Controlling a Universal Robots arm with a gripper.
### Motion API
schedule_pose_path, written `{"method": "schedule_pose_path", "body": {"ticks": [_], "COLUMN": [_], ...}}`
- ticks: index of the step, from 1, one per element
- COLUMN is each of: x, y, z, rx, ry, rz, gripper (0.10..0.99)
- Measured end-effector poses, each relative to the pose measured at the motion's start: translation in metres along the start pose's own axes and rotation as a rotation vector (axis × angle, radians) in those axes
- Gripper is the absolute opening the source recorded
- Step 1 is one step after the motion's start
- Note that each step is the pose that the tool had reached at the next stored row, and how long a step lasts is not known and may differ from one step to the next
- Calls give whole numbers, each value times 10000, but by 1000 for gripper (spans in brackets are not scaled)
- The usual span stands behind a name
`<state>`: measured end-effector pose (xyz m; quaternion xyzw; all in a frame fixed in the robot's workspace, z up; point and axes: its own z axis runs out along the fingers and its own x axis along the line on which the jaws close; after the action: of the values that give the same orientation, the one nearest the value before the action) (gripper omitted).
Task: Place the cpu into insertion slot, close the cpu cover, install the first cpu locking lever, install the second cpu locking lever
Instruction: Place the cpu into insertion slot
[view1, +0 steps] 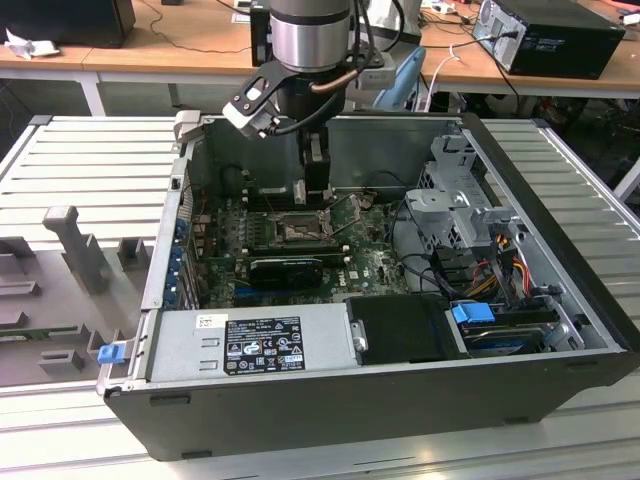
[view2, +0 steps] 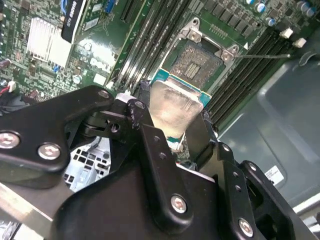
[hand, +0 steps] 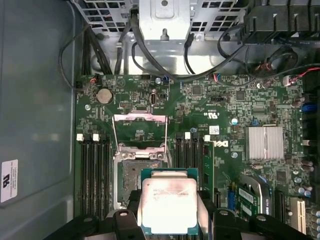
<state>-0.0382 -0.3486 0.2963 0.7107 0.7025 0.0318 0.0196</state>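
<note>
Silver cpu (hand: 169, 205) in jaws, near insertion slot (hand: 131, 182), cpu cover (hand: 140, 118) open, white label (hand: 8, 180)

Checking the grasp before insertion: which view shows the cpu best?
The first wrist view: the cpu faces the camera squarely, silver face in plain sight, the gripper clamping two opposite edges. The second wrist view shows it slanted, partly behind a finger. In the exterior view the gripper's body hides it.

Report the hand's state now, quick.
Hand: closed on the chip, which is not yet in the socket.
</note>
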Motion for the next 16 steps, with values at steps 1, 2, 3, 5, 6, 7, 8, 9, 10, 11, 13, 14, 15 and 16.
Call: {"method": "schedule_pose_path", "body": {"ticks": [1, 2, 3, 5, 6, 7, 8, 9, 10, 11, 13, 14, 15, 16], "x": [0, -1, -1, -2, -2, -2, -2, -2, -3, -3, -3, -2, 2, 8], "y": [-3, -7, -12, -18, -19, -19, -19, -20, -21, -24, -31, -42, -54, -67], "z": [18, 36, 67, 111, 118, 124, 130, 135, 141, 152, 178, 204, 233, 253], "rx": [-1, -1, 0, 0, 0, -1, 0, 0, 0, 0, -1, 0, 0, 0], "ry": [1, 0, -1, 0, 0, 1, -1, 0, 0, -1, 0, 0, -1, -1], "rz": [1, 2, 0, -1, 0, 0, 0, 0, 0, 1, 1, 0, 0, 0], "gripper": [529, 529, 529, 529, 529, 529, 529, 529, 529, 529, 529, 529, 529, 529]}}
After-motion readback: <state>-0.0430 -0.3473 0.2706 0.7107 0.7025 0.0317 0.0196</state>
